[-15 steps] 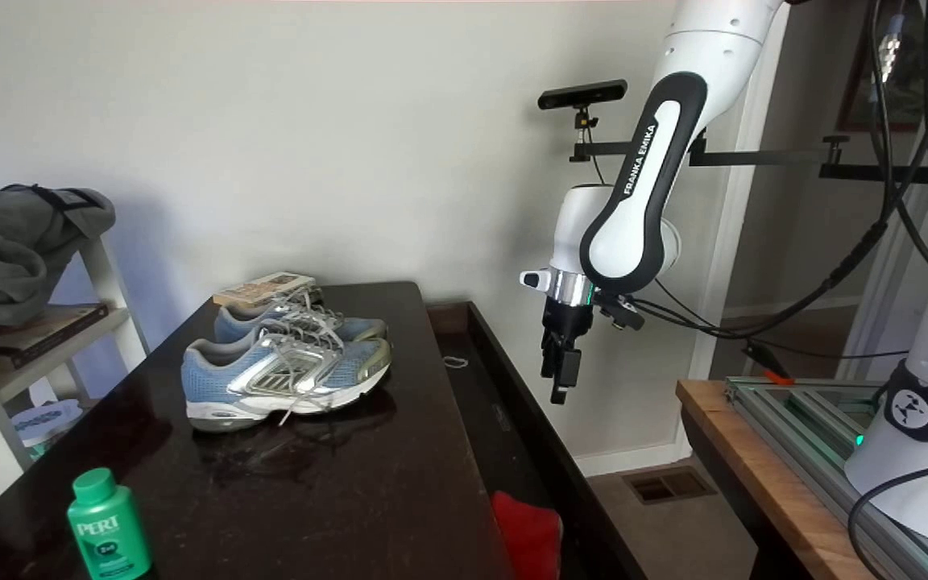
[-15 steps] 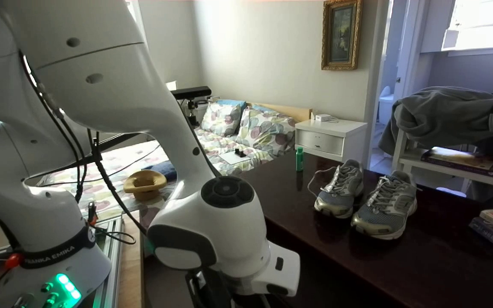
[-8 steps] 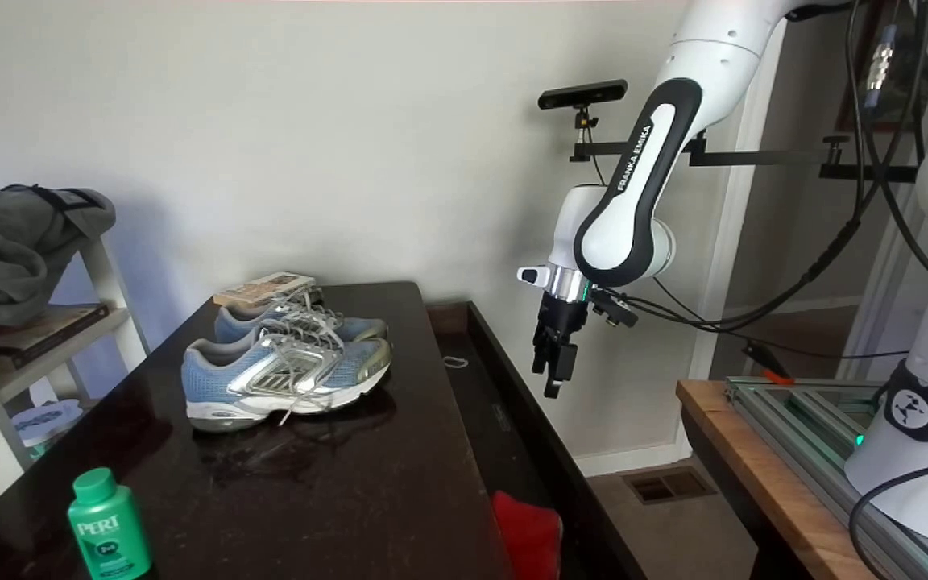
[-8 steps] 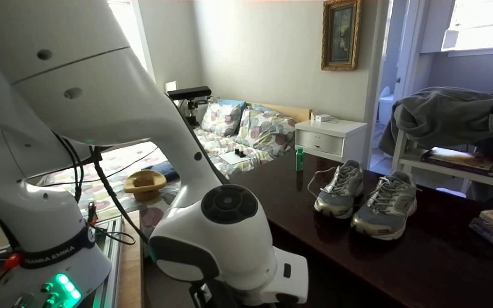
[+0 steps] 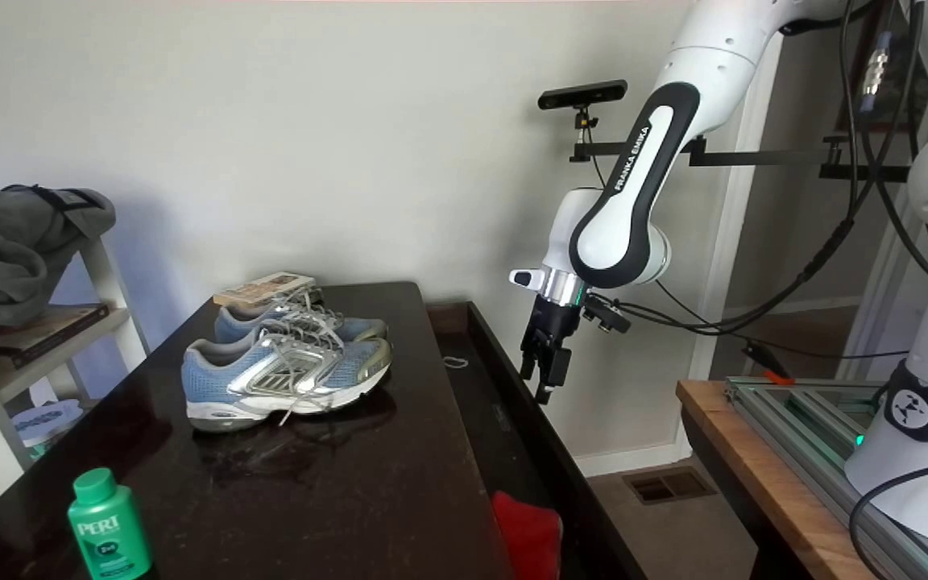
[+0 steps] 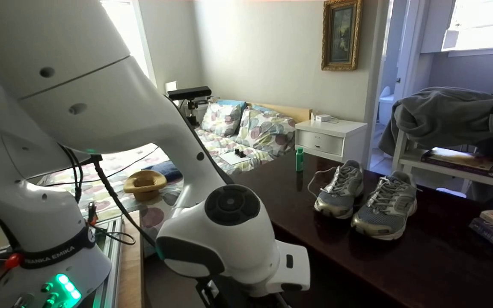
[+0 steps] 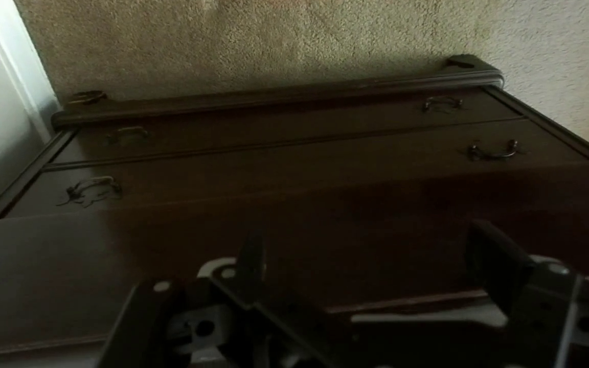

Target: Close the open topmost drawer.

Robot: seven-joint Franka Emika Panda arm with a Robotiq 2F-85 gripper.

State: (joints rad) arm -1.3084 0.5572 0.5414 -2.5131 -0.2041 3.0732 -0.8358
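At the far left of an exterior view, a gray jacket (image 5: 21, 250) is draped over a white shelf (image 5: 105, 278) with a book (image 5: 33, 334) on it; a tub (image 5: 45, 423) with a white lid shows lower down. Next comes a green bottle (image 5: 109, 528), upright on the glossy dark dresser (image 5: 399, 499). Farther back on the same top sit blue and silver shoes (image 5: 295, 383), side by side, and behind them books (image 5: 264, 290) lie flat near the wall.

Right of the dresser's top, the top drawer (image 5: 553, 459) stands pulled out, its long dark inside showing. A small white loop (image 5: 454, 362) lies toward its far end, a red cloth (image 5: 528, 536) toward the near end.

The claw (image 5: 535, 387) hangs at the drawer's front edge, pointing down and slightly tilted; I cannot tell whether it touches the wood. In the wrist view, its two fingers (image 7: 496, 260) are spread well apart and grip nothing. Past the drawer's front, lower drawers (image 7: 274, 168) with metal handles (image 7: 494, 153) sit flush in the dresser.

Farther right come a black camera (image 5: 582, 94) on a bracket, the white arm (image 5: 617, 250), and a wooden table (image 5: 751, 451) carrying metal rails (image 5: 794, 451) and the arm's base (image 5: 923, 459).
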